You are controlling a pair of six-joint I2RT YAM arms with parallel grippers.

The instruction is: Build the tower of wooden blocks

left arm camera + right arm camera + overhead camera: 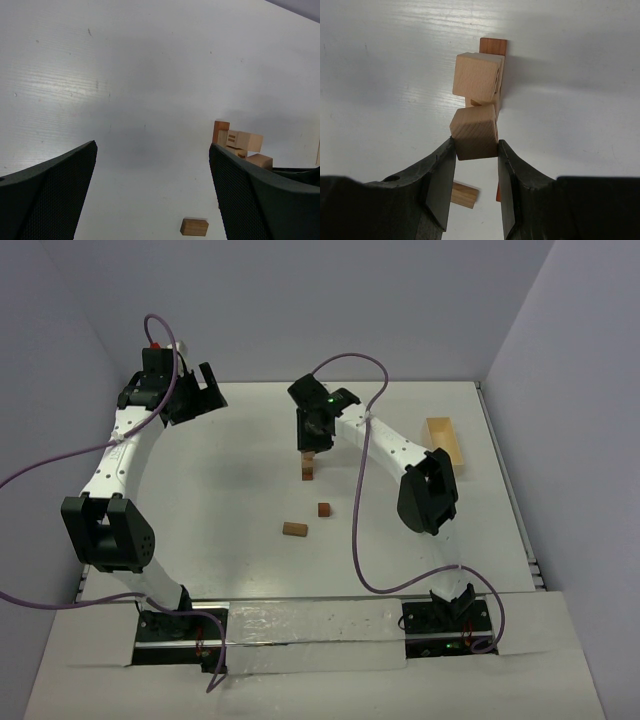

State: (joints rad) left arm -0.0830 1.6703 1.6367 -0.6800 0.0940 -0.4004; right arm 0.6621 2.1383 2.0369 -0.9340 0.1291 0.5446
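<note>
The tower is a short column of tan and reddish-brown wood blocks at the table's middle. My right gripper hangs right over it. In the right wrist view that gripper is shut on a light tan cube held over the tower's upper tan block; I cannot tell whether they touch. A reddish cube and a tan bar lie loose nearer the bases. My left gripper is open and empty at the far left; its view shows the tower and the bar.
A pale rectangular wooden tray lies at the right side of the table. Grey walls close the table at the back and both sides. The right arm's elbow hangs between tower and tray.
</note>
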